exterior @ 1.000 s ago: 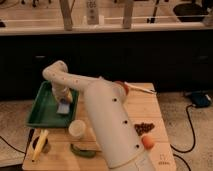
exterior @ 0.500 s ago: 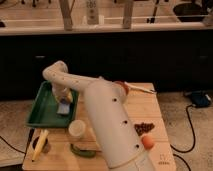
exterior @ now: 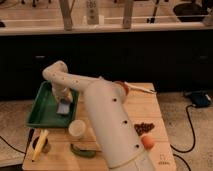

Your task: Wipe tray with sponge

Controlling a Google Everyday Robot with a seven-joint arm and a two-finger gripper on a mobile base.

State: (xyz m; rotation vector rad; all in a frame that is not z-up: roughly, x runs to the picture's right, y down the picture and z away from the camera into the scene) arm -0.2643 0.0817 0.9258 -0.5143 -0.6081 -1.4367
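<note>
Tool (exterior: 64,101) at sponge (exterior: 63,108) in tray (exterior: 41,109); contact unclear, grip state hidden, cannot tell.

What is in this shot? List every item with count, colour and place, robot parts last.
dark green plastic tray: one, green, left end of the table
small flat blue sponge: one, blue, inside the tray beneath the gripper
round cream cup: one, cream, on the table in front of the tray
banana: one, yellow, front left corner
long green vegetable: one, dark green, front edge
pile of small brown pieces: one, brown, right side
round orange item: one, orange, right front
light wooden table: one, pale wood
robot arm: one, white, reaching to the tray
gripper: one, down over the sponge
</note>
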